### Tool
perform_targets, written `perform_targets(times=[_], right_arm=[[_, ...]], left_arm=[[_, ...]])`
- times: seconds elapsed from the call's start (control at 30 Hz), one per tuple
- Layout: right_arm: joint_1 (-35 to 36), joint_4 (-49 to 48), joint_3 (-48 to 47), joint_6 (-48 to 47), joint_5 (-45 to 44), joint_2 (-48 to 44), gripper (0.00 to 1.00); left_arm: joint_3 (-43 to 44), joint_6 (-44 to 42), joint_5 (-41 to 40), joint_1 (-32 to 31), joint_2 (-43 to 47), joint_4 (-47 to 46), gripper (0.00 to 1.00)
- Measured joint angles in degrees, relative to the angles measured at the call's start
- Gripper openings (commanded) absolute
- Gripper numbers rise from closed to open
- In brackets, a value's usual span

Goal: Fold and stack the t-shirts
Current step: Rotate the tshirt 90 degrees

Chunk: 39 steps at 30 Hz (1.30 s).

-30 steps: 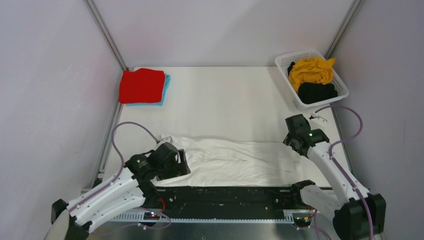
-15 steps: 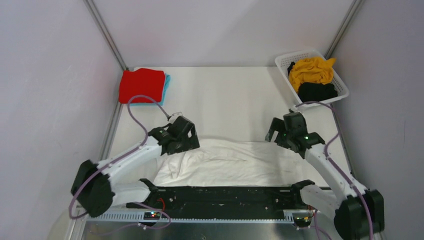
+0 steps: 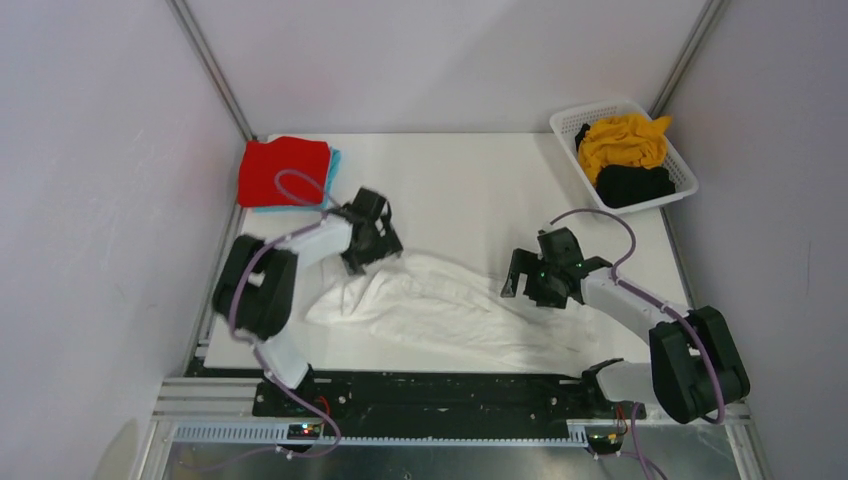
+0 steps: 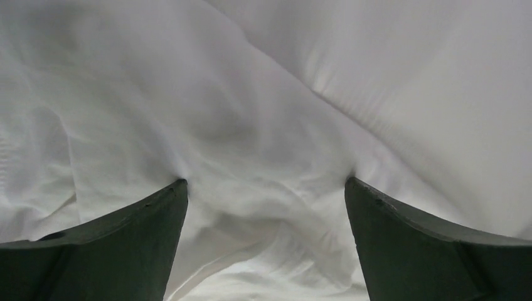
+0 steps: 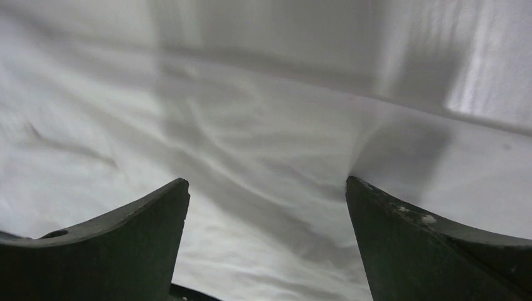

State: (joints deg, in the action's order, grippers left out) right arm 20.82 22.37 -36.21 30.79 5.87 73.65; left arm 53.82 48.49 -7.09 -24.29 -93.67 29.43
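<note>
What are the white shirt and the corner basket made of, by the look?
White shirt: soft matte cloth, likely cotton; it lies in loose wrinkles and folds. Basket: stiff white plastic, it seems, smooth, with moulded slots in its walls.

Left end effector (image 3: 385,250) and right end effector (image 3: 518,285) both reach forward, angled down, spread wide.

The white t-shirt (image 3: 440,308) is soft, creased matt cloth; the basket (image 3: 598,112), smooth plastic.

White t-shirt (image 3: 440,310), red t-shirt (image 3: 284,170), light blue t-shirt (image 3: 334,166), mustard t-shirt (image 3: 622,140), black t-shirt (image 3: 633,185), white basket (image 3: 566,124).
</note>
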Motion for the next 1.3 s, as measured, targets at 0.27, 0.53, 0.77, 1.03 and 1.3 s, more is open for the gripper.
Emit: perform_targets(times=[0.27,0.53,0.77,1.03,1.3], right_arm=[[5.6,-0.9,2.0,-3.5,8.0,-1.1,0.99],[21.1,-11.7,-1.0,-5.2,23.3,8.6,0.99],[30.3,-14.6,-15.4,-6.6,25.5,23.8,0.99],[31.1,-8.9,-14.1,-10.0,19.1,20.3,0.98],[33.9,5.8,-6.0,-10.7,12.4,7.4,0.99]], left_arm=[[44.5,-0.5,13.0,5.1,-33.6,-2.7,1.0],[89.4,12.1,32.3,6.0,-64.8,-8.3,1.0],[91.1,25.5,36.4,5.9,-69.9,-20.8,1.0],[91.1,31.0,31.9,5.8,-70.9,-25.5,1.0],[91.1,30.3,27.9,6.3,-70.9,-26.7,1.0]])
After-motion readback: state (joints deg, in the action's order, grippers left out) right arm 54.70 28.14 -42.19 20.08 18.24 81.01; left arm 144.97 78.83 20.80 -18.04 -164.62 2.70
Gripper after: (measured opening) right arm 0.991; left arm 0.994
